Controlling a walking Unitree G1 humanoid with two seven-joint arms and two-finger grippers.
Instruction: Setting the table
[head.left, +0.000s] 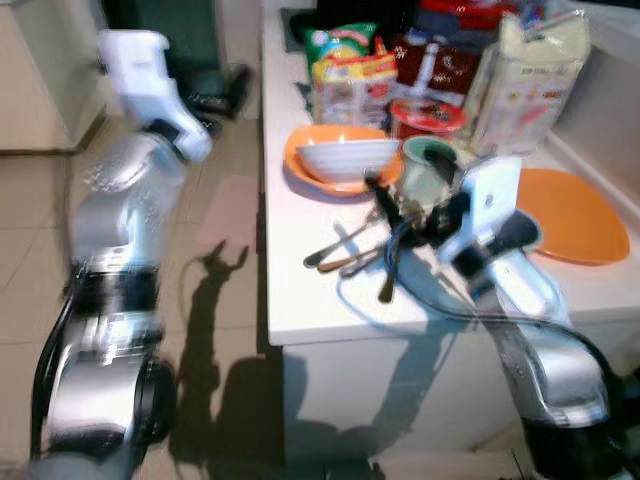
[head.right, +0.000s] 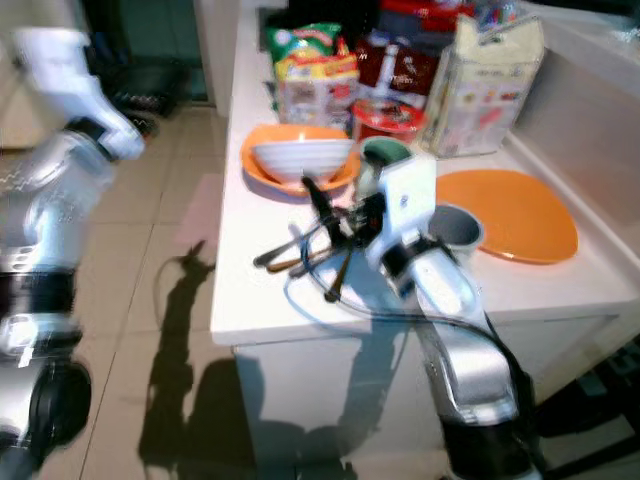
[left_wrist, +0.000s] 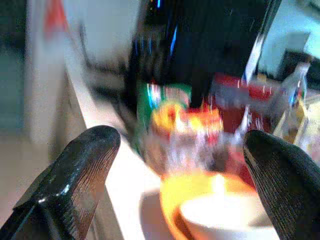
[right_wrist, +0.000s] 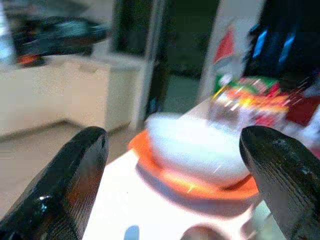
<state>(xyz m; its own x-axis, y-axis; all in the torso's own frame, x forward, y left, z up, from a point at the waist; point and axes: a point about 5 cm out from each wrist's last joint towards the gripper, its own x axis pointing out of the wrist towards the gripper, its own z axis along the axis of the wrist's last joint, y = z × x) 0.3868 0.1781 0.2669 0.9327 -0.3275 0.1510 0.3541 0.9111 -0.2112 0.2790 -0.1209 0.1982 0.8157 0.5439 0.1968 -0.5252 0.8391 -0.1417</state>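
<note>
While the white bowl (head.left: 345, 158) sits in an orange plate (head.left: 302, 170) on the white counter (head.left: 300, 300), a second orange plate (head.left: 570, 215) lies well apart to the right. Some cutlery (head.left: 345, 255) is piled in front of the white bowl, near a green cup (head.left: 430, 165). Right gripper (right_wrist: 172, 165) hovers over the cutlery, fingers spread wide. Left gripper (left_wrist: 182, 170) is up beside the counter, also spread apart. Snack packets (head.left: 350, 65) sit behind.

Nothing here can be read. The snack packets (head.left: 345, 62), the red packaging (head.left: 437, 62) and the pale carton (head.left: 528, 80) at the back of the worktop (head.left: 300, 300) carry printing, but it is all too blurred and small to make out any word, brand or number.
</note>
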